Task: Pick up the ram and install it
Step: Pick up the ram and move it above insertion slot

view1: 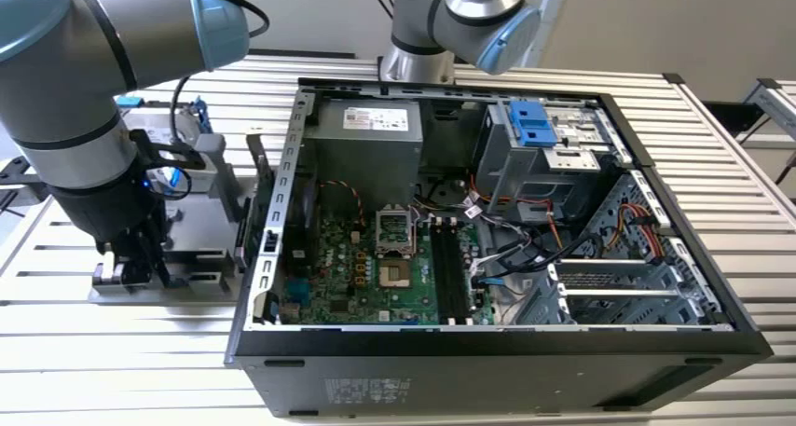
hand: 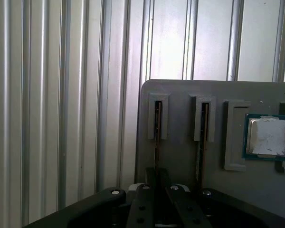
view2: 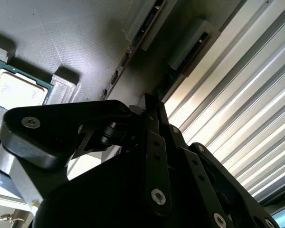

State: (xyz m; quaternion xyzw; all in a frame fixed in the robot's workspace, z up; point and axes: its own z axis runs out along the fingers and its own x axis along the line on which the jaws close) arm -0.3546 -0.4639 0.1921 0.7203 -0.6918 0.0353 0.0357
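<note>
Black linkage bars of the gripper sit closest to us in the first wrist view, and the jaws are drawn narrowly together on the top edge of the ram. We see the ram edge-on, as a long, thin dark strip (its flat faces are turned away from us). It stands upright in a pale grey slotted holder on the grey tray, in the slot nearest the tray's edge.

We count two sticks in the tray. The other stick stands parallel to the ram in its own holder, just beside it and apart from the jaws. One square silver processor with a blue-green border lies flat in a recess further along the tray, and it shows again in the second wrist view.

In the exterior view the arm reaches straight down, with the gripper at the tray on the ribbed metal desk. One open computer case lies to the exterior view's right of the tray. Its raised side wall stands between the tray and the green motherboard, where the dark memory slots run side by side.
</note>
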